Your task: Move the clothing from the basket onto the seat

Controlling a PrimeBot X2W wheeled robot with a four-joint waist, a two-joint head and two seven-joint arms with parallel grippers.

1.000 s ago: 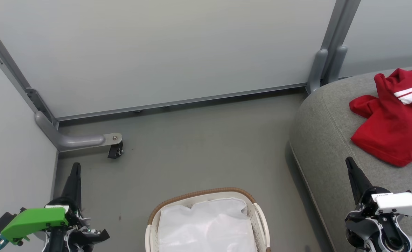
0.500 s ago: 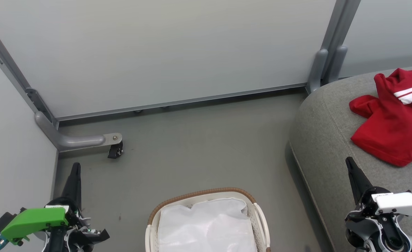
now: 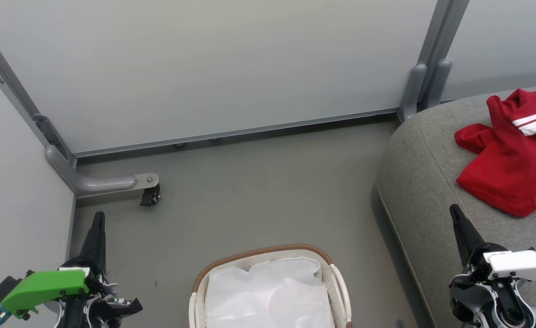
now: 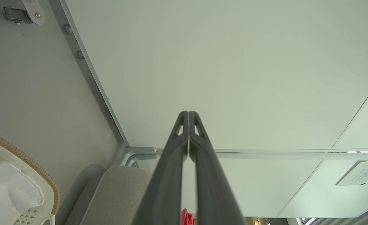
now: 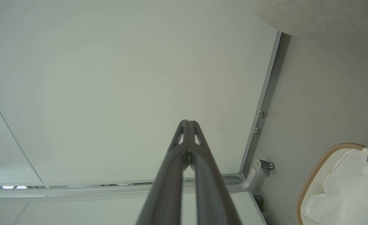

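Left tool (image 3: 97, 225) and right tool (image 3: 458, 218) both hang idle with fingers pressed together on nothing, one at the near left above the floor (image 3: 249, 191), the other at the near right over the edge of the seat (image 3: 420, 182). The clothing (image 3: 507, 168) lies crumpled on the seat at the far right, well apart from the basket (image 3: 268, 251), whose white liner (image 3: 268, 291) shows no red. Judged from that, the transfer has yet to happen, so the clothing is still there to grip.

The head camera looks steeply down from above, with the basket (image 3: 258, 253) between the left end effector (image 3: 97, 222) and the right end effector (image 3: 456, 215). Each wrist camera sights along its own end effector toward the wall panel (image 3: 213, 68). All three views share the basket's rim and this panel.
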